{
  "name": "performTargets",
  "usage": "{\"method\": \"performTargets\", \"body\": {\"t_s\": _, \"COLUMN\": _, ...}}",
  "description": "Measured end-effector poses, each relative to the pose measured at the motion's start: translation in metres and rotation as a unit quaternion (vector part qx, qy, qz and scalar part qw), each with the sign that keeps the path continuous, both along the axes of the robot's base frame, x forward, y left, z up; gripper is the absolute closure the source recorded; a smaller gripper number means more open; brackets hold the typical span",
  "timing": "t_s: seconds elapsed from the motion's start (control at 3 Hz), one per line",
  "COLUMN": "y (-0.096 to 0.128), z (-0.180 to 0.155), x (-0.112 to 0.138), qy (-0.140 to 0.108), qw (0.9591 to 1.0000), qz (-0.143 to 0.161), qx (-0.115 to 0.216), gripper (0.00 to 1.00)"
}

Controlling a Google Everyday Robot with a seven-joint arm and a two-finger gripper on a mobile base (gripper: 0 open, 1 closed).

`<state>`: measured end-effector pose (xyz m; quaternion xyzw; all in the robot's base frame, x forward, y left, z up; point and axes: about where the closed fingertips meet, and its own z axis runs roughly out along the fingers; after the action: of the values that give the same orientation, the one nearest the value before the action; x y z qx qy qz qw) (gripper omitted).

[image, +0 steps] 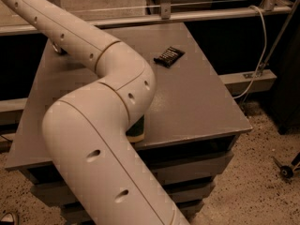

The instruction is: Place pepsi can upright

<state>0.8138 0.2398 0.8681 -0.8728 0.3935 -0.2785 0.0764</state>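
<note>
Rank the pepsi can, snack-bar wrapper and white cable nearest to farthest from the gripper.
The gripper is hidden behind the arm at the table's far-left corner.
1. pepsi can, same corner, under the arm.
2. snack-bar wrapper, far side, right of centre.
3. white cable, beyond the table's right edge.

Arm (117, 83) blocks left table (197, 102); right looks free beside wrapper (169, 56); tool off-frame upper-left.

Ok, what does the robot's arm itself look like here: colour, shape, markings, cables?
The arm is a smooth cream-white shell of thick, rounded tube segments. Thin dark seam lines ring the joints, and small dark oval holes dot the casing. No lettering or external cables show on it. The tool lies past the forearm's far end, toward the top-left, and is not visible.
</note>
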Motion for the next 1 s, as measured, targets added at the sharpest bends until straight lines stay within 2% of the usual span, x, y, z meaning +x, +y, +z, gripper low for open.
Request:
{"method": "performTargets", "body": {"t_s": 0.67, "y": 0.009, "z": -0.0051, "x": 0.0131, "qy": -0.01, "qw": 0.9994, "qz": 0.009, "qx": -0.032, "gripper": 0.0}}
{"method": "performTargets", "body": {"t_s": 1.0, "y": 0.0125, "z": -0.0085, "x": 0.0156, "qy": -0.009, "qw": 0.999, "qz": 0.016, "qx": -0.04, "gripper": 0.16}}
